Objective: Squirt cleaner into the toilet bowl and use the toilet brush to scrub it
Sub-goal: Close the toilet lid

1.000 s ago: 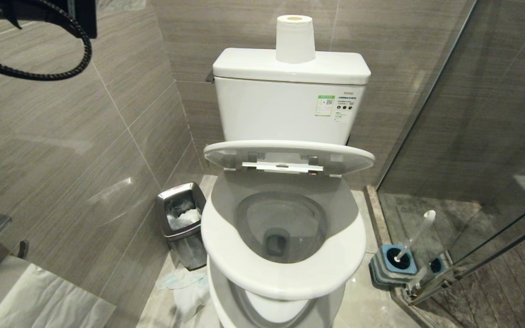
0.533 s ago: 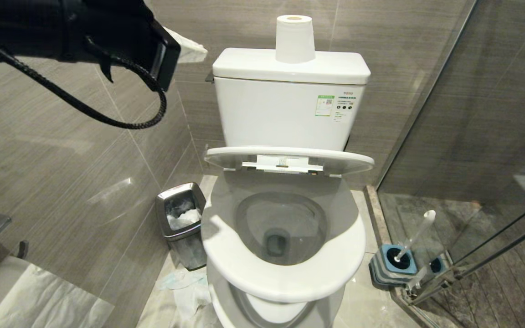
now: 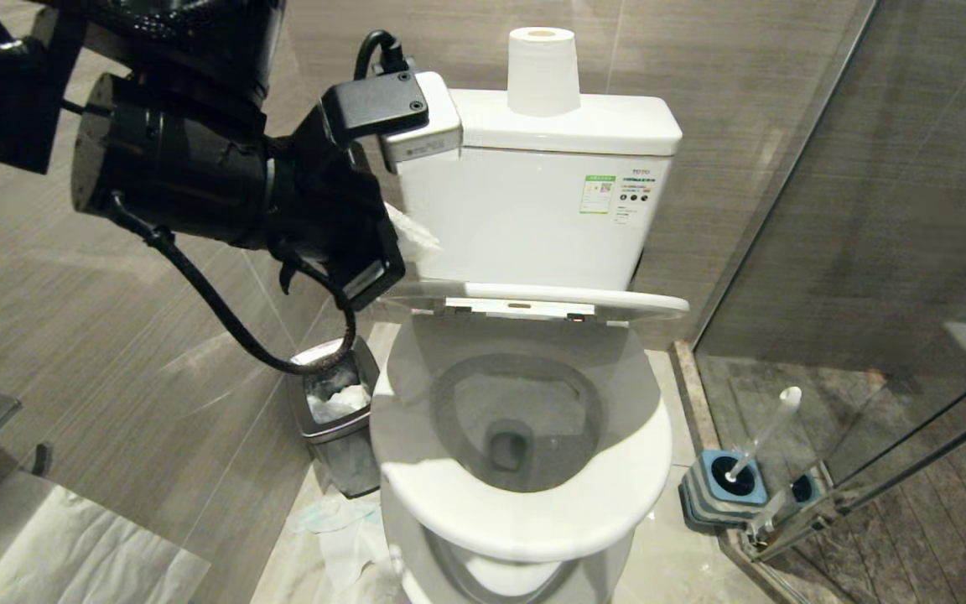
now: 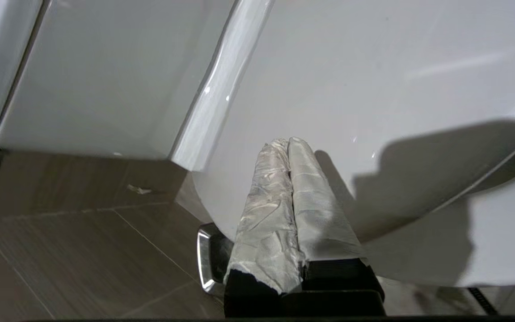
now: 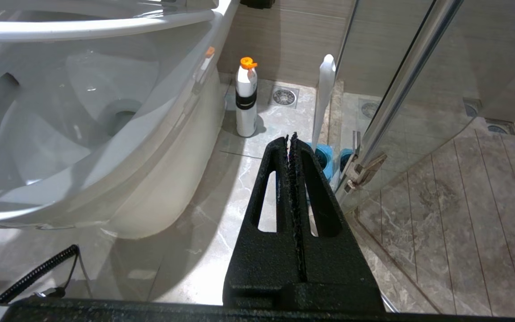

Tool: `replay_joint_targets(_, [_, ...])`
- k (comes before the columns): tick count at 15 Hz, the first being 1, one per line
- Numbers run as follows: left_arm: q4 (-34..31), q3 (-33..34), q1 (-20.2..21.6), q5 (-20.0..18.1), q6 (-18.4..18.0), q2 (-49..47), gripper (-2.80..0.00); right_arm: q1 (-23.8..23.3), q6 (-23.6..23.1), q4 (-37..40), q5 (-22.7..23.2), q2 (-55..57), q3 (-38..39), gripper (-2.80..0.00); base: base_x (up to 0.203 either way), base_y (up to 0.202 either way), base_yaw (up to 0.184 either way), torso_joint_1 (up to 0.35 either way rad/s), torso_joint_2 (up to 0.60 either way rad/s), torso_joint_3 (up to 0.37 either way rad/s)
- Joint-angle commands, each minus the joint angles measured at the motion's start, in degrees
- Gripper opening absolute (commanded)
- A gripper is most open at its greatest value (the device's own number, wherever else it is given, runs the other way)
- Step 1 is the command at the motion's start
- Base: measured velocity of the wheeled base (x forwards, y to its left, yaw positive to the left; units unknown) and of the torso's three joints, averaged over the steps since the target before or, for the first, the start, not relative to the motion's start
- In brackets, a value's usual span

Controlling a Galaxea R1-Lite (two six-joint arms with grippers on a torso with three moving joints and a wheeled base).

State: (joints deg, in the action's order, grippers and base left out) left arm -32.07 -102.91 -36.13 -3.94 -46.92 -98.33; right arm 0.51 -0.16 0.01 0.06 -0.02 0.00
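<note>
The white toilet bowl (image 3: 525, 520) stands with its seat partly raised, and its lid (image 3: 642, 300) is seen almost edge-on in front of the tank. My left gripper (image 3: 423, 240) is shut and empty, its white-wrapped fingertips (image 4: 300, 147) close against the lid's (image 4: 373, 89) smooth surface at its left end, beside the tank (image 4: 96, 80). The toilet brush (image 3: 766, 432) leans in its blue-topped holder (image 3: 722, 491) on the floor, right of the bowl. My right gripper (image 5: 289, 136) hangs low and shut. Beyond it are the brush handle (image 5: 324, 98) and a white cleaner bottle (image 5: 246, 103) with an orange cap.
A paper roll (image 3: 542, 71) sits on the tank lid. A steel waste bin (image 3: 336, 411) stands left of the bowl with crumpled paper on the floor by it. A glass shower door (image 3: 869, 252) closes off the right side. Tiled walls stand close on the left and behind.
My left arm has swung down from the top left corner to the tank's left side. The lid now shows thinner, more edge-on. The right arm has not moved.
</note>
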Motion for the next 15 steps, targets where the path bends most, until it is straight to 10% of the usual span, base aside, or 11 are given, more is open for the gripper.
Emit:
replay_joint_targets(1, [-0.37,-0.64,-1.16,-0.14,-2.56,-2.69,-2.8,0.02,-0.02,-0.01,0.02,0.02,0.07,-2.8,0.0,0.0,0.0,0.0,0.0,0.0])
replay_joint_targets(15, [-9.01,-0.1,-4.77,-0.53,-5.29,-7.04,-2.8,0.02,-0.02,-0.01,0.02,0.02,0.09,-2.8,0.0,0.0,0.0,0.0,0.0,0.0])
